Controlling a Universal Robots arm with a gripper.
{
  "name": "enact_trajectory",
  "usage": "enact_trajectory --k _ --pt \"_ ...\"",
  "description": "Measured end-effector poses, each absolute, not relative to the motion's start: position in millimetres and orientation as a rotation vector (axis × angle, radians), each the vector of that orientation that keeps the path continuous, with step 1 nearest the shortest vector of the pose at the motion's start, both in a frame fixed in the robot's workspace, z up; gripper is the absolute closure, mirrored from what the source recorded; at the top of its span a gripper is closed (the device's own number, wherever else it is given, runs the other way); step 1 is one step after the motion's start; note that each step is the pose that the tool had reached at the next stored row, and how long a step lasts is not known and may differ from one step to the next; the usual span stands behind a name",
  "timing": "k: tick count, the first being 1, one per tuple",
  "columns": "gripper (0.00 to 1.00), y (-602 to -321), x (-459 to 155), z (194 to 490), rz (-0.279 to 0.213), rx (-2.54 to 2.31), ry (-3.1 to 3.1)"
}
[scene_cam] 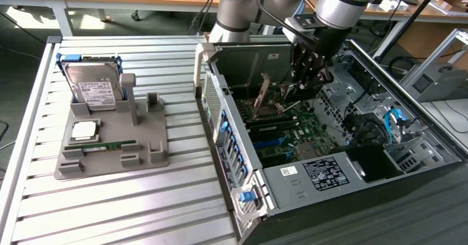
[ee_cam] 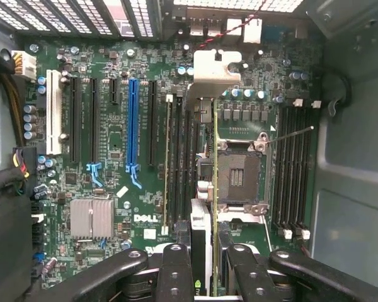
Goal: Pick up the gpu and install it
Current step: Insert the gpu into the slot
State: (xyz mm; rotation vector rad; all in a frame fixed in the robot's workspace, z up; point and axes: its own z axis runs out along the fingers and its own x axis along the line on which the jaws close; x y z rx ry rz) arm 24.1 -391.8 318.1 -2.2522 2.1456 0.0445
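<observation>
Pincer (ee_cam: 208, 255) with gpu (ee_cam: 209, 69) in its grip, inside open computer case (scene_cam: 292, 187)

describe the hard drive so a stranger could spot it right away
On the slatted table, at the exterior view's left of the open pc case, sits a grey holder. The hard drive stands propped at its far end: boxy, silver, white label, blue side rails, unlike the flat green memory stick lying nearer.
</observation>
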Motion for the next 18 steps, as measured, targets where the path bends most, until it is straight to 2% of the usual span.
enact_trajectory --k 14,18 --pt "0.73 -391.8 24.1 318.1 0.047 -2.273 2.122" --pt "0.73 -392.0 24.1 318.1 0.073 -2.26 2.109"
